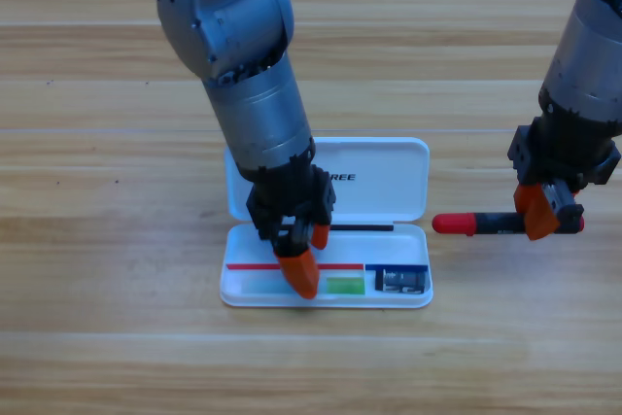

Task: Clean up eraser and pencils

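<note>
High view, open white plastic case [408, 177] on wooden table [97, 240], pale pencil with green end [342, 285] and small dark eraser [401, 282] in its tray, left gripper [303, 261] jaws parted above the tray, right gripper [544, 211] closed around dark red-ended marker [466, 224] beside case.
</note>
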Robot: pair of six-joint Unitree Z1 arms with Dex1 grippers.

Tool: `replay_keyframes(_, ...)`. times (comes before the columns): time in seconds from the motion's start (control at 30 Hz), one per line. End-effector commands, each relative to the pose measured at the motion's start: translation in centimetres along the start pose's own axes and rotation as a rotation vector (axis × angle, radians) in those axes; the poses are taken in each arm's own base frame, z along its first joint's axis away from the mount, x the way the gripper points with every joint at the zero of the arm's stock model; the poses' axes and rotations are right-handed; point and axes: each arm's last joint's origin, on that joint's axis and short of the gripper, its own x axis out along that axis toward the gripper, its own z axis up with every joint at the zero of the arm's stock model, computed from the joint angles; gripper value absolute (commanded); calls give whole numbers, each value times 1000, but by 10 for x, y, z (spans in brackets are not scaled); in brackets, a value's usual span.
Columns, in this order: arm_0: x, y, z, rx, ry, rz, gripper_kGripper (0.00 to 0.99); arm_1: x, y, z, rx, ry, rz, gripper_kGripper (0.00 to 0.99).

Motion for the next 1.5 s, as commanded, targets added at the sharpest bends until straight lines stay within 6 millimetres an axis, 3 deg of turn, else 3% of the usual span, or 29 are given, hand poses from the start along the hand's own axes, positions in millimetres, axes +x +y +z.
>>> replay_keyframes(0.03, 26, -1, -3, -24, 36, -53, 990, 10, 5, 11, -29, 28, 33, 0)
replay_keyframes(0.23, 16, -3, -2, -24, 34, -44, 990, 10, 3, 13, -29, 22, 27, 0)
replay_keyframes(0.33, -11, -7, -3, -28, 24, -15, 990, 12, 2, 21, -37, 23, 24, 0)
replay_keyframes(0.43, -64, -15, -2, -29, 1, 47, 990, 19, 0, 33, -51, 26, 25, 0)
replay_keyframes(0.57, -167, -34, -12, -44, -76, 194, 990, 26, -3, 57, -73, 29, 11, 0)
replay_keyframes(0.7, -271, -71, -59, -103, -213, 424, 990, 34, -8, 89, -89, 36, 15, 0)
replay_keyframes(0.83, -332, -103, -112, -213, -300, 608, 990, 47, -11, 119, -106, 35, 8, 0)
replay_keyframes(1.03, -359, -131, -152, -329, -305, 719, 990, 75, -17, 146, -111, 59, 18, 0)
replay_keyframes(1.2, -360, -140, -158, -390, -322, 726, 990, 90, -23, 151, -102, 84, 9, 0)
replay_keyframes(1.5, -360, -144, -159, -436, -346, 725, 990, 93, -30, 150, -84, 98, -12, 0)
